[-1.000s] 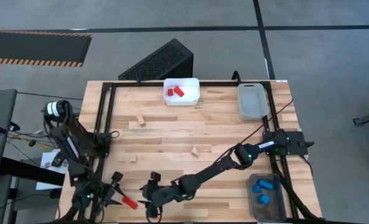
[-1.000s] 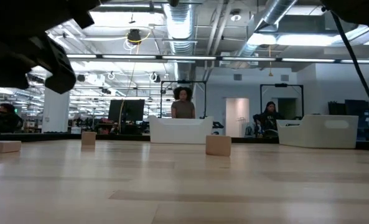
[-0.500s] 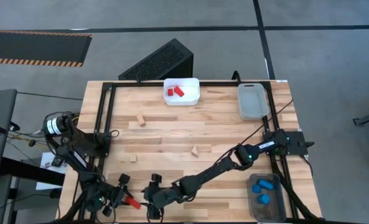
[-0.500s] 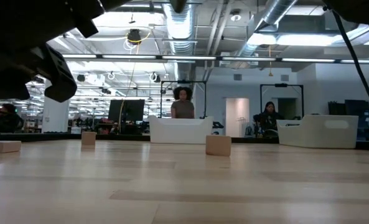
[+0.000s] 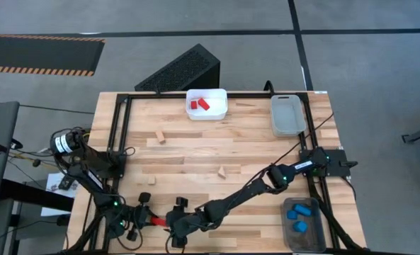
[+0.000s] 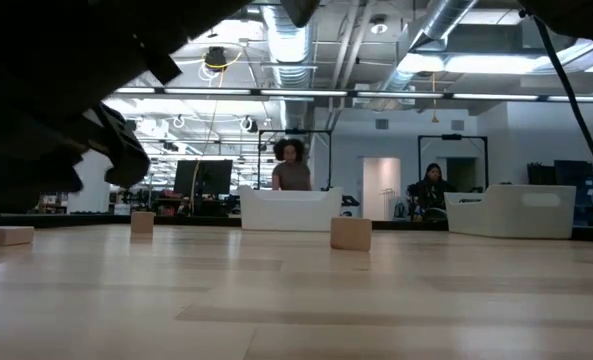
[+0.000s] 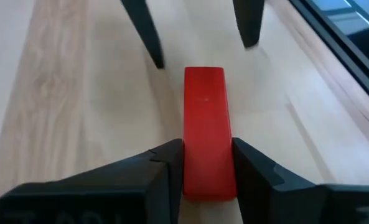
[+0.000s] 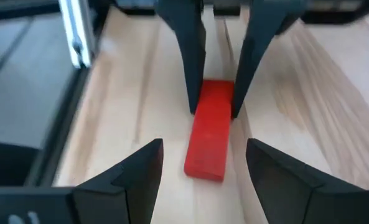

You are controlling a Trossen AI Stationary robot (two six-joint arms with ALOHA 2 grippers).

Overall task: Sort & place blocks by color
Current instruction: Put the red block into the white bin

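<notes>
One red bar (image 7: 209, 134) sits clamped in the left fingers (image 7: 206, 177) at the counter's (image 5: 195, 152) near edge, the right fingers (image 8: 200, 180) wide beside it; next, probably close the right fingers on its free end to take it over from the left.

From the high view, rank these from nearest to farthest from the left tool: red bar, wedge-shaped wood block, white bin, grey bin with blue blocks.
1. Red bar: between the fingers of the left tool, near edge.
2. Wedge-shaped wood block: mid-table.
3. White bin, far edge, and grey bin with blue blocks, near right corner: too close to call.

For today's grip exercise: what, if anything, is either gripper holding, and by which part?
The left gripper clamps the red bar at one end, across its narrow sides. The right gripper holds nothing.
</notes>
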